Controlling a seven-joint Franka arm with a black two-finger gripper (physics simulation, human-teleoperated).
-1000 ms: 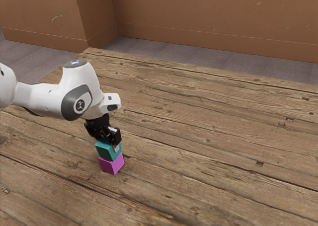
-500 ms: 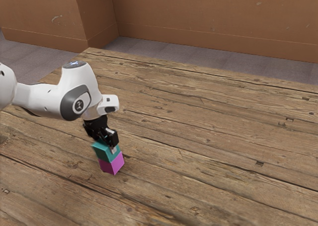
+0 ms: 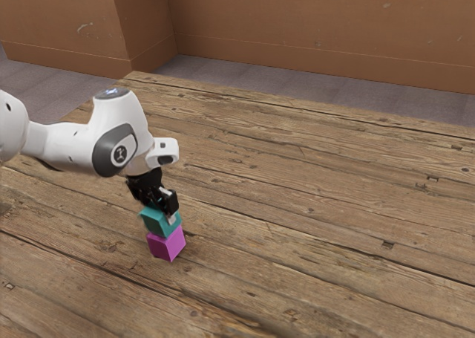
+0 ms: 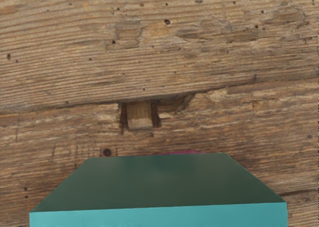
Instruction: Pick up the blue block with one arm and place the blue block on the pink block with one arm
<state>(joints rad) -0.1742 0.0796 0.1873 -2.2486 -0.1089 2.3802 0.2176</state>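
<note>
Tool: the black tool (image 3: 161, 209) points straight down. Its jaws stand at a narrow spread, closed on the upper part of the blue block from two sides.
Held thing: the blue block (image 3: 156, 222) looks teal in colour. In the wrist view it lies right under the hand, with its dark side face (image 4: 159, 182) and a lighter top face along the view's edge.
Where the blue block is: directly over the pink block (image 3: 167, 244). In the exterior view its underside meets the pink block's top. Whether its full weight rests there cannot be told.
Alignment: the blue block sits slightly toward the exterior view's left of the pink block and is turned a little against it, so part of the pink top shows.
Pink block in the wrist view: a thin pink sliver (image 4: 174, 152) peeks out just past the far edge of the blue block's dark side face.
Arm: the white arm (image 3: 82, 145) comes in from the exterior view's left and bends down at the wrist above the two blocks.
Desk: the desk (image 3: 312, 204) is made of rough wooden planks. The pink block stands on it near the front, toward the exterior view's left.
Mark in the wood: a small square notch (image 4: 139, 114) sits in a plank seam beyond the blocks.
Surroundings: a grey floor (image 3: 297, 82) lies behind the desk, and a brown wall (image 3: 319, 18) stands behind that.
</note>
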